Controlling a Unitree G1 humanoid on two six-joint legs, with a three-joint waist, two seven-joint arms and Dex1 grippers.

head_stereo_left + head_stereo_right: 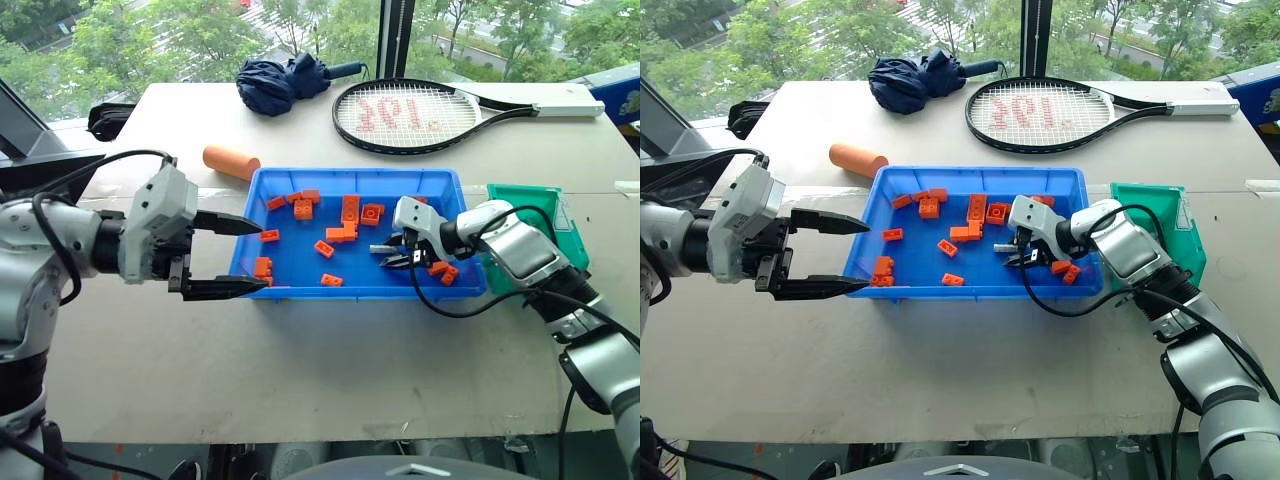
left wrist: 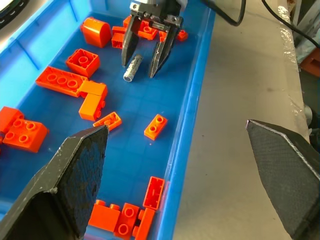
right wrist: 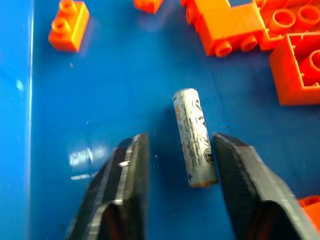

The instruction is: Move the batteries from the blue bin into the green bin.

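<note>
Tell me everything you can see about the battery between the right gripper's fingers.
The battery is a small silver-grey metal cylinder with worn dark print along its side. It lies flat on the floor of the blue bin, among orange toy bricks but touching none. The right gripper straddles it; one finger is against its side, the other stands apart, so it is not clamped yet.

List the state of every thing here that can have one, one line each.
left gripper: open, empty, at the blue bin's edge.
right gripper: fingers either side of the battery, not yet shut on it.
battery: lying flat on the bin floor.
blue bin: holds scattered orange bricks.
green bin: upright, contents hidden.
umbrella: folded.
</note>
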